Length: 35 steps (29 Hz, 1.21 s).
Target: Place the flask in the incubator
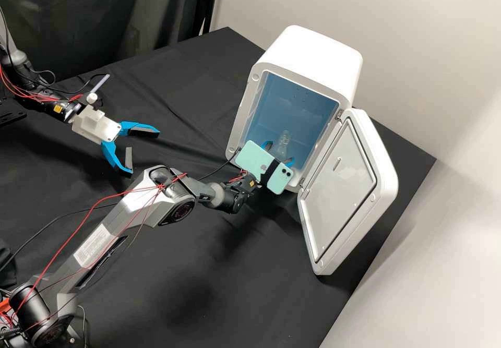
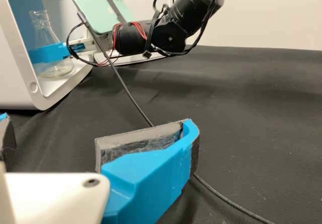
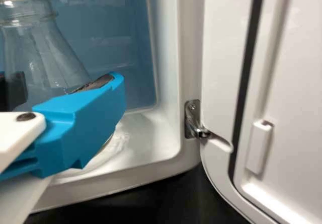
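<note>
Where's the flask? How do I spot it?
Find the big white incubator with its door open on the black bench. Low inside is the flask: the only clear glass thing, cone-shaped, held by the blue-fingered right gripper.

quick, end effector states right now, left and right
left end effector: open, holding nothing
right end effector: closed on the erlenmeyer flask inside the incubator

Flask (image 1: 284, 139) lower half hidden behind mint phone (image 1: 259, 164). Right wrist view cuts off its neck.
</note>
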### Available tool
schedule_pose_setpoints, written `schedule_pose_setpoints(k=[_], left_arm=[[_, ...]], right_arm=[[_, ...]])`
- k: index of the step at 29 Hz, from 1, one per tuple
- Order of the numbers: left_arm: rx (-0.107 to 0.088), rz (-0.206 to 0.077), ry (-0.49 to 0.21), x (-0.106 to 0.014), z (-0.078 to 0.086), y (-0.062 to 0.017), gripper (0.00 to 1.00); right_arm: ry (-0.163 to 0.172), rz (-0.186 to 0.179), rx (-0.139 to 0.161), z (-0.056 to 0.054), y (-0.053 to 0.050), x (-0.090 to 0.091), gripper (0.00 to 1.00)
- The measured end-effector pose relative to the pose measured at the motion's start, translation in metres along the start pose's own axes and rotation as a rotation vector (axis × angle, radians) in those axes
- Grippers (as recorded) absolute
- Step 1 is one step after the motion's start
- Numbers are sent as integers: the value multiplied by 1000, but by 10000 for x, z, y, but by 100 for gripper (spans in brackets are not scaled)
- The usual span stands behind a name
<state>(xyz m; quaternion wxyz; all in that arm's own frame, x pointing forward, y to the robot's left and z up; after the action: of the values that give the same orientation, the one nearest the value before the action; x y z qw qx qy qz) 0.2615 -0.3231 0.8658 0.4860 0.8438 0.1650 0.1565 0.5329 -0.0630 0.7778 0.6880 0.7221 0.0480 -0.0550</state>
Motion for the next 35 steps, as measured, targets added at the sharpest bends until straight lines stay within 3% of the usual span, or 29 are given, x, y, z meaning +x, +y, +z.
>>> schedule_pose_setpoints(k=[8,17,22,35], left_arm=[[0,4,-1,7,1,10,100],[0,4,-1,7,1,10,100],[0,4,0,7,-1,10,100],[4,-4,4,36,-5,10,100]], right_arm=[[9,-9,-13,-19,28,147,0],[-22,-28,-31,-158,11,288,0],[-38,-41,-35,-190,-12,306,0],[-36,-54,-32,-281,-119,324,0]])
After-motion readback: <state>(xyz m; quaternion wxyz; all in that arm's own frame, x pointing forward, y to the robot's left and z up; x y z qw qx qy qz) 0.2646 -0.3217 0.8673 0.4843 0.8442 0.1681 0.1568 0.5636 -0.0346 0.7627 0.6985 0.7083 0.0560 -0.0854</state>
